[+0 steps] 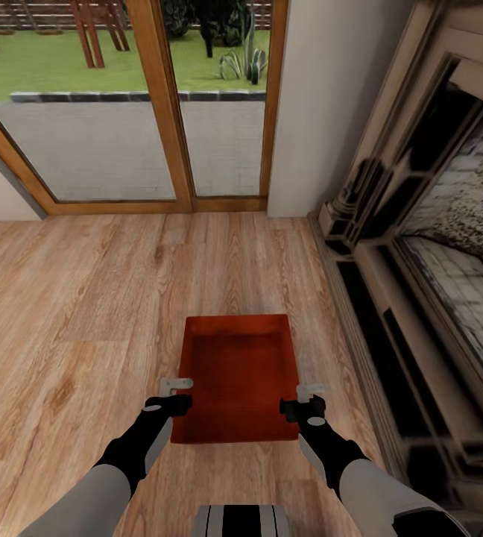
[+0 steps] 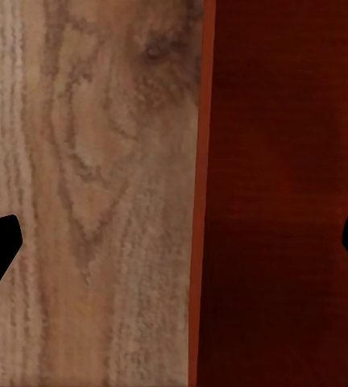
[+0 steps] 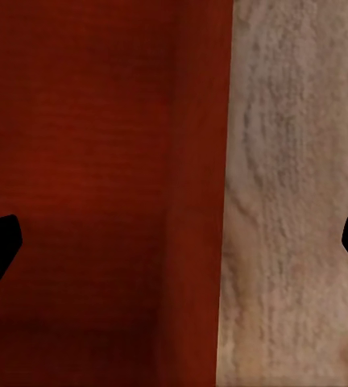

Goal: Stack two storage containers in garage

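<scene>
Red-orange bin [image 1: 238,373], one, on wood floor [image 1: 85,313]. Left gripper [image 1: 176,386] and right gripper [image 1: 310,391], both spread wide, straddle opposite bin walls, gripping nothing.

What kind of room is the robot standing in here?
Most likely a living room: a light wood plank floor, a stone-lined fireplace along one side, and wood-framed glass doors opening onto a patio and lawn. A red-orange storage container sits on the planks.

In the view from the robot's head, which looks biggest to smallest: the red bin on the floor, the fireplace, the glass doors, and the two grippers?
1. Glass doors and fireplace: both run off the picture, so I won't rank them against each other.
2. Storage container.
3. Left gripper and right gripper, which look alike in size.
</scene>
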Tool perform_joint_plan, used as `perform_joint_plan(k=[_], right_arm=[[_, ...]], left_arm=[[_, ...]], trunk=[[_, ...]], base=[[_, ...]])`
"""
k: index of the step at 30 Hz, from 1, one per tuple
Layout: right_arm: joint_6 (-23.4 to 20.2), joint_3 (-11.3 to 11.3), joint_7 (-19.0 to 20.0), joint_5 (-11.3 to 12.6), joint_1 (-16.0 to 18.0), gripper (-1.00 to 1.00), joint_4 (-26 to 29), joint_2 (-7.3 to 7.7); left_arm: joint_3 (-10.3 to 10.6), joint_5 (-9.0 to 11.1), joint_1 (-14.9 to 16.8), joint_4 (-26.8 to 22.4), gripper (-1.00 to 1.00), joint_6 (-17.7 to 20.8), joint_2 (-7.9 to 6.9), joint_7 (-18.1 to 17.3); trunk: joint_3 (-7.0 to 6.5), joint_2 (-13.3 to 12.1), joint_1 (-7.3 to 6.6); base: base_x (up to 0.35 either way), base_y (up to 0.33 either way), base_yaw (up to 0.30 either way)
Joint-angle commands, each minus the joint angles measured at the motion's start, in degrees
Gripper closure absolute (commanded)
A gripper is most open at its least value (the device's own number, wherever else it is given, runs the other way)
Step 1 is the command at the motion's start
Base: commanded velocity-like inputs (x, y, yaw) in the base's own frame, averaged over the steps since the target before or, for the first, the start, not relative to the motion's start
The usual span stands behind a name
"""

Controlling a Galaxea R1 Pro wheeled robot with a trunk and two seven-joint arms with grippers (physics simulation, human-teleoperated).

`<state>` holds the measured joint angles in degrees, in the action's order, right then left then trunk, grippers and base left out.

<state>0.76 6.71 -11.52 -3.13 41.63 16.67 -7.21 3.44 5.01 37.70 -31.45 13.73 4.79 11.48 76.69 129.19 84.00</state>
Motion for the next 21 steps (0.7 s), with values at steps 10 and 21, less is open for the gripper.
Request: perform_joint_plan(k=[10, 21], right_arm=[[0.2, 0.2, -0.4, -0.3, 0.0, -1.0, -0.1, 0.09], [0.2, 0.1, -0.4, -0.2, 0.1, -1.0, 0.0, 0.16]], left_arm=[[0.4, 0.5, 0.0, -0.1, -1.0, 0.3, -0.05, 0.5], [0.3, 0.5, 0.0, -0.1, -1.0, 0.3, -0.05, 0.5]], trunk=[[0.03, 0.0, -0.01], [0.03, 0.0, -0.01]], base=[[0.0, 0.0, 0.0], [0.0, 0.0, 0.0]])
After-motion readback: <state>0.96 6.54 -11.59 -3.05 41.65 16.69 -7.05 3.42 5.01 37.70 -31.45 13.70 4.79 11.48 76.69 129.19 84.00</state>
